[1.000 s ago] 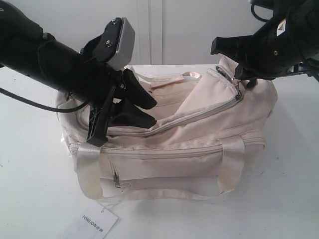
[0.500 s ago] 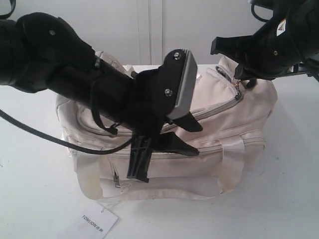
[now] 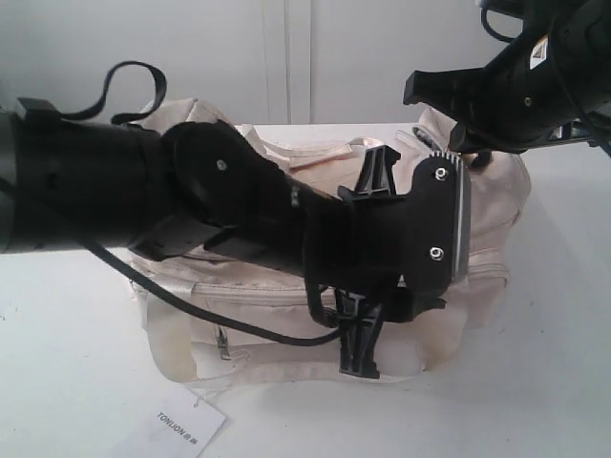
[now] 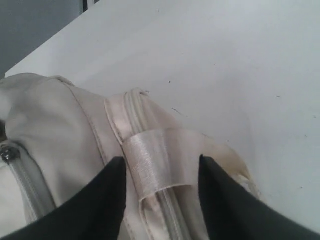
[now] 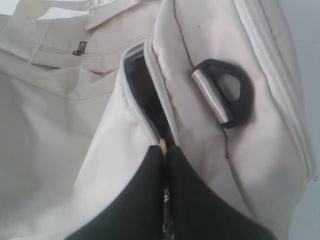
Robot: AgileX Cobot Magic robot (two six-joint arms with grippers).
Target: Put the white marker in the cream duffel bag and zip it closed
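- Bag (image 3: 492,205) — on the surface (image 4: 225,60), under both your arms; zip part open, dark lining showing.
- Marker — not in view; you cannot tell whether it is inside.
- Right gripper (image 5: 164,150) — clenched on the zip pull (image 5: 163,144) at the bag's end; open track runs straight away from it.
- Left gripper (image 4: 161,167) — released, fingers either side of the strap (image 4: 160,150).
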